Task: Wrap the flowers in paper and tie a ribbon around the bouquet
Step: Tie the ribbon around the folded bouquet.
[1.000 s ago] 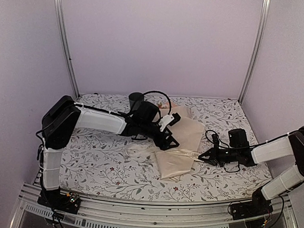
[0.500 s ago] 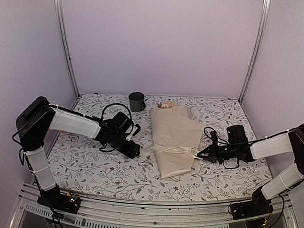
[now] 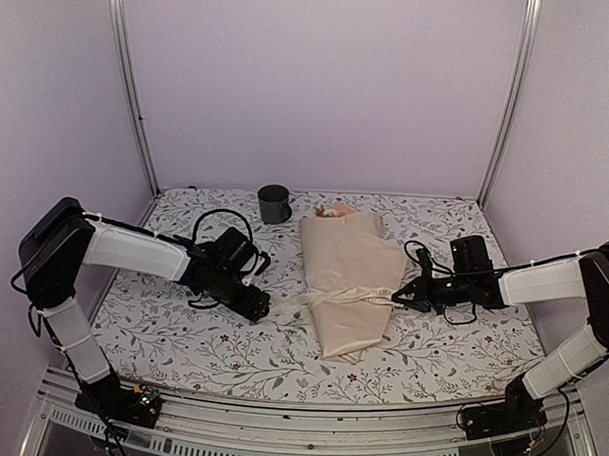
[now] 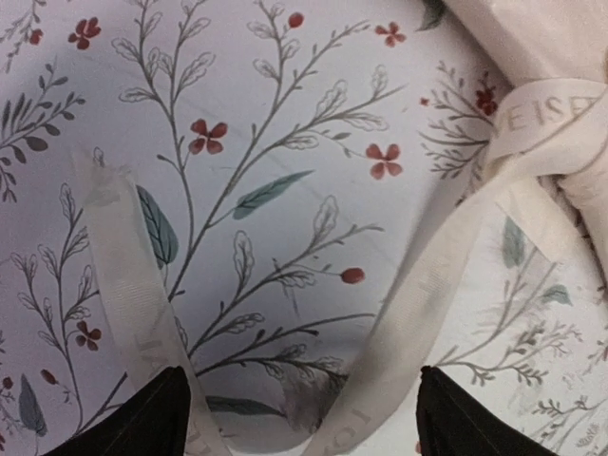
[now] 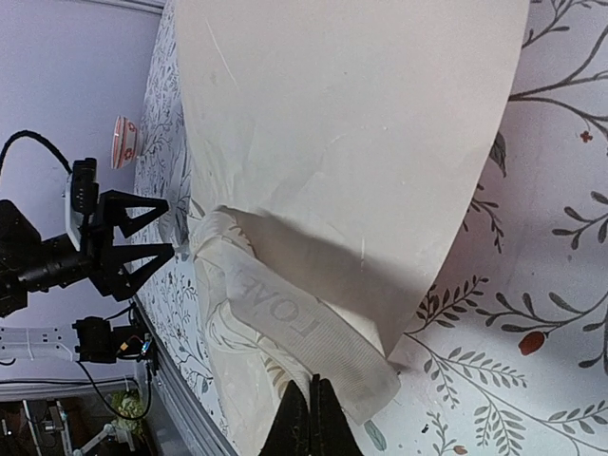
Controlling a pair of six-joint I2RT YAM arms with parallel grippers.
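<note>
Pale lilac walls enclose a counter (image 3: 181, 334) covered with a leaf-and-blossom print.

Right pincer (image 3: 399, 299): fully closed. My wrist view shows its two fingertips pressed together on the end of the ribbon (image 3: 347, 299), whose lettered tail runs from them back to the bouquet (image 3: 349, 255). This pincer lies low over the counter, just beside the bouquet's right edge.

Left pincer (image 3: 259, 308): spread wide and holding nothing. It points down at the counter to the left of the bouquet and clear of it. In my left wrist view the dark fingertips (image 4: 142, 418) sit at the bottom corners. Between them two strands of ribbon lie flat on the print. One strand bends away to the left. The other runs up and right to the knot against the paper (image 4: 532, 38).

Bouquet: it lies flat near the middle of the counter, between my two arms, lengthwise from far to near. The cream paper is cinched by the ribbon across its nearer part, and it flares again below the tie. The flowers (image 3: 332, 211) show only as a small pale tuft at the far, open end.

A dark mug (image 3: 273, 203) stands upright near the back wall, just left of that far end and apart from the paper.
</note>
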